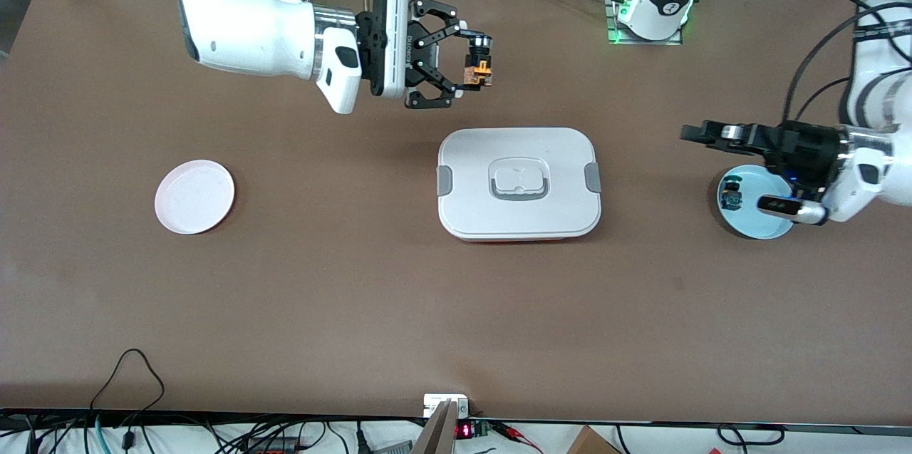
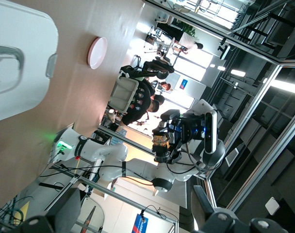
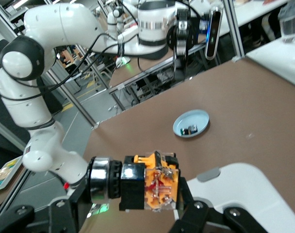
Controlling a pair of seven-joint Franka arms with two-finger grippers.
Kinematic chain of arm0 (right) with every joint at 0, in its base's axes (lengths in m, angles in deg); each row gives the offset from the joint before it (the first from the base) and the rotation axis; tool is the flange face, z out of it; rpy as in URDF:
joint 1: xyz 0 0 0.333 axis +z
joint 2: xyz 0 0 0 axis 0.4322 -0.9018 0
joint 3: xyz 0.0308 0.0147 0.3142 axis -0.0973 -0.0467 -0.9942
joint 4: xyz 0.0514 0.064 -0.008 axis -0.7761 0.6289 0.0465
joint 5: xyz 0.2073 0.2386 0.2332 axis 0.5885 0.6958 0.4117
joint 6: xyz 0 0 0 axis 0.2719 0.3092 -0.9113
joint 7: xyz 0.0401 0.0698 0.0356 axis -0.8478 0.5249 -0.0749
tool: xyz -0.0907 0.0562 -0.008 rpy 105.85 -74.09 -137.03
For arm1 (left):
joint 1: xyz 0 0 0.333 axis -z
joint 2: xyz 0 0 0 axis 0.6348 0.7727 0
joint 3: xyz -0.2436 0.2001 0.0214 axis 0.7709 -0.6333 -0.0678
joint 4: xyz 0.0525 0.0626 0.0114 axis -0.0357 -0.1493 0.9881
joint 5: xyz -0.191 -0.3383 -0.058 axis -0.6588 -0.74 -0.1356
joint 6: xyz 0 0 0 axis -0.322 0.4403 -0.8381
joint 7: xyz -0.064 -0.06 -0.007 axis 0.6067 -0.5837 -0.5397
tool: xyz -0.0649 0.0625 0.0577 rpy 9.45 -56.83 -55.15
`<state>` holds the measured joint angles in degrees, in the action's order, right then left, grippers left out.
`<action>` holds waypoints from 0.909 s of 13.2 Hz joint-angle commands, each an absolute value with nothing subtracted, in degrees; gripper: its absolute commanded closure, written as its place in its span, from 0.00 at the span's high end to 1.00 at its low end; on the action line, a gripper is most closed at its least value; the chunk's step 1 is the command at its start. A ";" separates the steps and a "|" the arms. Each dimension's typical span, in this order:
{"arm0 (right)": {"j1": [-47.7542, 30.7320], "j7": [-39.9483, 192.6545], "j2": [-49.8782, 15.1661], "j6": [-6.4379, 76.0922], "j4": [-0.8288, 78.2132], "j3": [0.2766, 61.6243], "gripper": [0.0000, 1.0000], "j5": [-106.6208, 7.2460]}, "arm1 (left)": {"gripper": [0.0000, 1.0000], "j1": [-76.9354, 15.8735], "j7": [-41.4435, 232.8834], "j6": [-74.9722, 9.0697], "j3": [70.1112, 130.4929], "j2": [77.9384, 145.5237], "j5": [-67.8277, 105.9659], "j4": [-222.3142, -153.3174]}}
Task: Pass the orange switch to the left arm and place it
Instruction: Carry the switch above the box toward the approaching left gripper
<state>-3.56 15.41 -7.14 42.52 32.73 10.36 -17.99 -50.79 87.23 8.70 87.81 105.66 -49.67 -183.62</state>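
Observation:
The orange switch [image 1: 479, 72] [image 3: 155, 187] is up in the air with my right gripper [image 1: 476, 62] [image 3: 150, 206] shut on it, over bare table beside the box's edge that lies farthest from the front camera. The white box [image 1: 519, 183] [image 3: 247, 194] [image 2: 16, 58] sits closed at mid-table. My left gripper [image 1: 702, 133] [image 2: 138, 213] hangs open and holds nothing, above the blue plate at the left arm's end, pointing toward the box. In the left wrist view the switch [image 2: 160, 142] shows far off in the right gripper.
A pale blue plate [image 1: 759, 224] [image 3: 198, 119] holds a small blue-and-green switch [image 1: 732, 195] [image 3: 188, 130]. A pink plate [image 1: 194, 197] [image 2: 97, 52] lies toward the right arm's end. Cables run along the table edge nearest the front camera.

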 commanded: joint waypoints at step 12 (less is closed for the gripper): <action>1.55 -23.73 -12.96 49.72 32.83 10.82 0.00 18.76 | 1.00 -50.57 93.58 -15.81 106.94 91.40 -56.14 -196.12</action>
<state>0.87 -21.72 -12.98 48.97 32.89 10.42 16.85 -49.80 93.10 -15.22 106.44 95.07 -54.71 -193.49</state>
